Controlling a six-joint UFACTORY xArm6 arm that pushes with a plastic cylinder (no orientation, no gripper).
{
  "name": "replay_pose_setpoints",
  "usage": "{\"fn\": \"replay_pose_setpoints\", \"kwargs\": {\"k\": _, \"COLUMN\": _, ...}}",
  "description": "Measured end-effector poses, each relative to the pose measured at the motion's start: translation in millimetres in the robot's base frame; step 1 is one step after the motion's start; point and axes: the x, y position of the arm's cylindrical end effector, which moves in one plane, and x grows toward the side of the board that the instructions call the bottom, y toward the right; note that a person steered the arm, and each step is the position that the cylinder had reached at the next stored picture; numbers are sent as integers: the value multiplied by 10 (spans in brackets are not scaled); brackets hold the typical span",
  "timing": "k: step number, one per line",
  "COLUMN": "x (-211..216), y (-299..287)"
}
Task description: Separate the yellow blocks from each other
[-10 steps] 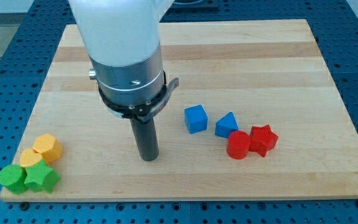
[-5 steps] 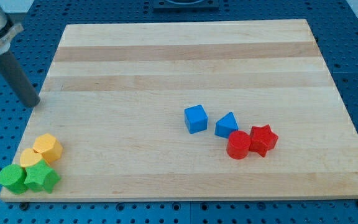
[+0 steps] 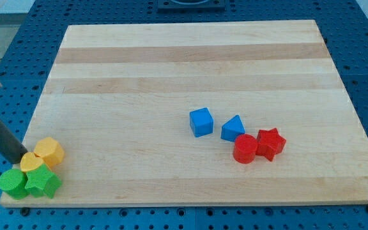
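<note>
At the view's bottom left corner of the pale wooden board [image 3: 190,57] sit four blocks packed together: a green round block [image 3: 11,184] and a green star-shaped block [image 3: 43,183] nearest the bottom edge, and just above them the two yellow blocks, still touching each other. The lower yellow block [image 3: 30,161], its shape hard to make out, is wedged between the greens and the upper yellow hexagonal block [image 3: 49,152]. My tip [image 3: 16,160], the lower end of the dark rod that carries no claw, stands at the board's left edge, right against the lower yellow block's left side. Farther off, right of centre, a red round block [image 3: 245,149] and red star-shaped block [image 3: 271,143] touch, with a blue triangular block [image 3: 233,128] just above them and a blue cube [image 3: 201,121] near it.
</note>
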Motion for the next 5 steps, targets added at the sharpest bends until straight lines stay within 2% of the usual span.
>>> {"fn": "replay_pose_setpoints", "kwargs": {"k": 5, "x": 34, "y": 201}}
